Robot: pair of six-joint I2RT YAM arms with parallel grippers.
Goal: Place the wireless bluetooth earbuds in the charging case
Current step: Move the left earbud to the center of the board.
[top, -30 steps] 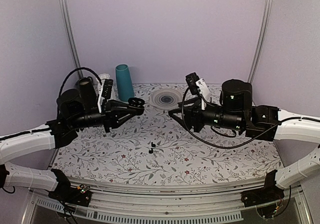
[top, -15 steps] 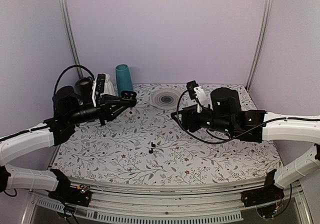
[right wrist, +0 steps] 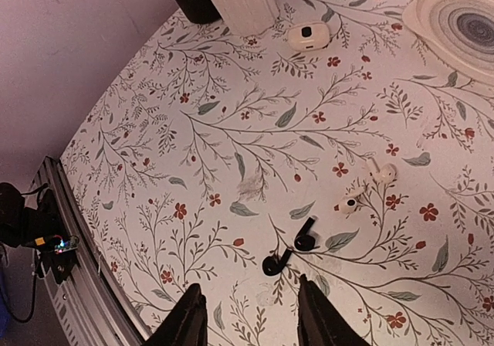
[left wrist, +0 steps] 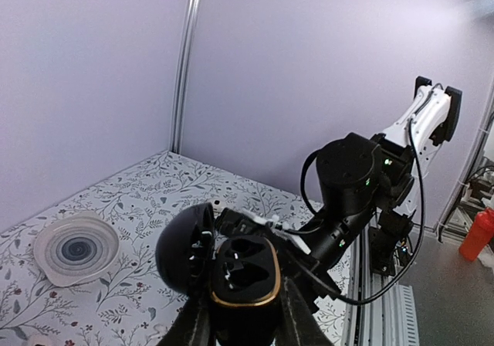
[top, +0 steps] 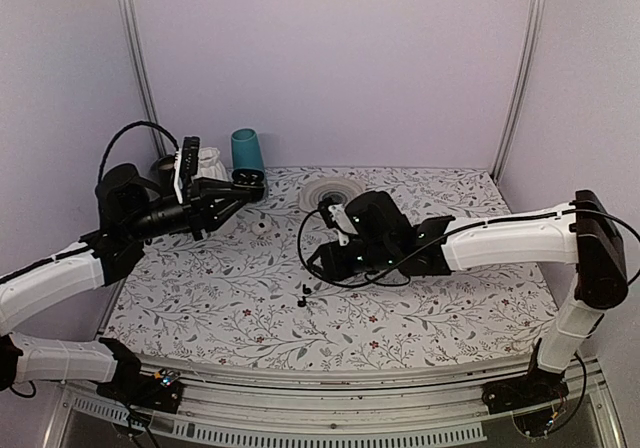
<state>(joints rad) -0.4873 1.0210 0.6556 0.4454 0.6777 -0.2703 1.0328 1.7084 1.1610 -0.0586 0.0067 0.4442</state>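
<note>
Left gripper (top: 249,182) was clamped on the charging case (top: 253,176), raised off the floral cloth (top: 420,318) at back left beside a teal cup (top: 247,151). My read: it served as the receiving fixture. Right gripper (top: 318,262) hung low mid-table, just beside 2 black earbuds (top: 302,302).

Left wrist: charging case (left wrist: 241,280) sat between both fingers (left wrist: 197,323), lid (left wrist: 184,255) swung open, 2 sockets empty and facing the wrist camera. It looked presented for loading.

Right wrist: fingers (right wrist: 189,315) stood apart with nothing between them, the gap aimed at the black earbuds (right wrist: 305,242), which lay close together on the cloth, probably for a pick. 2 white earbuds (right wrist: 382,171) lay near and a white case (right wrist: 309,35) further off; likely distractors.
</note>
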